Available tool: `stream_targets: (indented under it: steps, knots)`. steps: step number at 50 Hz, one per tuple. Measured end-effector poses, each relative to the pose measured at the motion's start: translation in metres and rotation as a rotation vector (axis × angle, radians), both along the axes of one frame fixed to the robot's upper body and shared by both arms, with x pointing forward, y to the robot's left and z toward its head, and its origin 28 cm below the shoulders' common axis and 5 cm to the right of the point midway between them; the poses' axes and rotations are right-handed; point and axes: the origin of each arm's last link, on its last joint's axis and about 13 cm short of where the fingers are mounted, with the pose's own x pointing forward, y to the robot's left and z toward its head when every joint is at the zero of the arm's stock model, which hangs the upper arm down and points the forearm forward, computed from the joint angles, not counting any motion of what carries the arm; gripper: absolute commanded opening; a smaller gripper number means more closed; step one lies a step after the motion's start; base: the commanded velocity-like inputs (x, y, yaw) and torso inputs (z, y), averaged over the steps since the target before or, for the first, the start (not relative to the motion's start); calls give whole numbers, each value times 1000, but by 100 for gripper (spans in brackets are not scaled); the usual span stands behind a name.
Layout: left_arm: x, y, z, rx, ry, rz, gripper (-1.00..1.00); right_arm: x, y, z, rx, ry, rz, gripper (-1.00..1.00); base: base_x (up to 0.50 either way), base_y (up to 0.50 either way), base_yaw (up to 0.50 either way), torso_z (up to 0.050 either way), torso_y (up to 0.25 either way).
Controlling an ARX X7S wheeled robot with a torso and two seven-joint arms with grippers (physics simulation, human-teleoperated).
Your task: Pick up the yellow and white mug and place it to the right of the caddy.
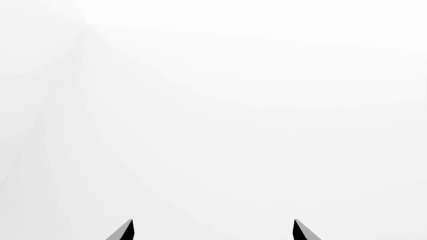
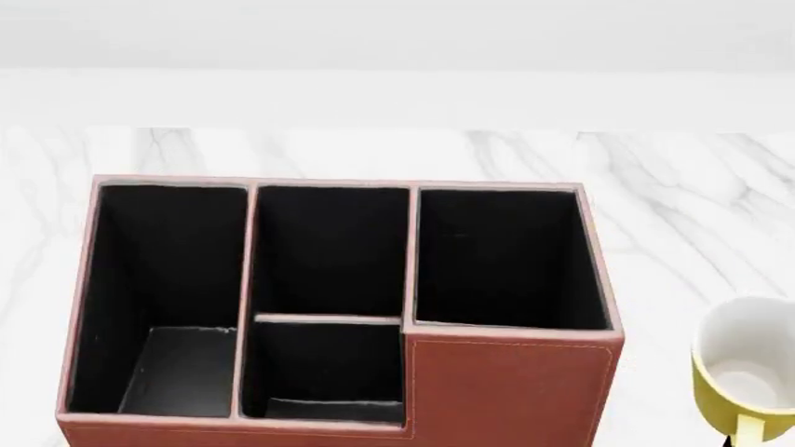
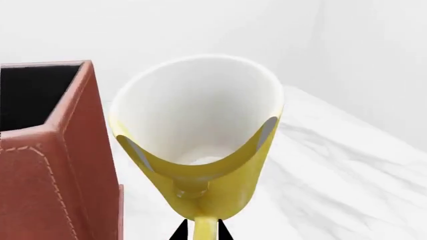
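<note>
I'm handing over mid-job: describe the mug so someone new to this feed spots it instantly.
Start at the big reddish-brown caddy on the marble table. Just off its right side, at the edge of the head view, the right hand holds the yellow and white mug in the air, apart from the caddy. It is the only small round thing here: yellow outside, white inside, its loop handle toward the camera, with the right hand at the handle.

Worktop (image 2: 695,186): white marble look, grey veining, pale wall behind.
Caddy (image 2: 509,391): reddish-brown, stitched edges, 4 black-lined compartments, standing on worktop left of centre in head view.
Yellow and white mug (image 2: 746,368): just right of caddy, apart from it, opening up; held in the air by the right hand.
</note>
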Motion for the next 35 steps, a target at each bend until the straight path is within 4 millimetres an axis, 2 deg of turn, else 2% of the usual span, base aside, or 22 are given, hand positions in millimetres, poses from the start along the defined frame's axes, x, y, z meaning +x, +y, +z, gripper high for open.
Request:
stream_targets:
  steps: [15, 35]
  knots:
    - [0, -1, 0, 1, 3, -2, 100, 11, 0, -17, 51, 50, 7, -100, 0, 0, 0, 0, 1]
    - [1, -2, -1, 2, 8, -6, 100, 16, -1, -36, 93, 100, 1, -100, 0, 0, 0, 0, 1]
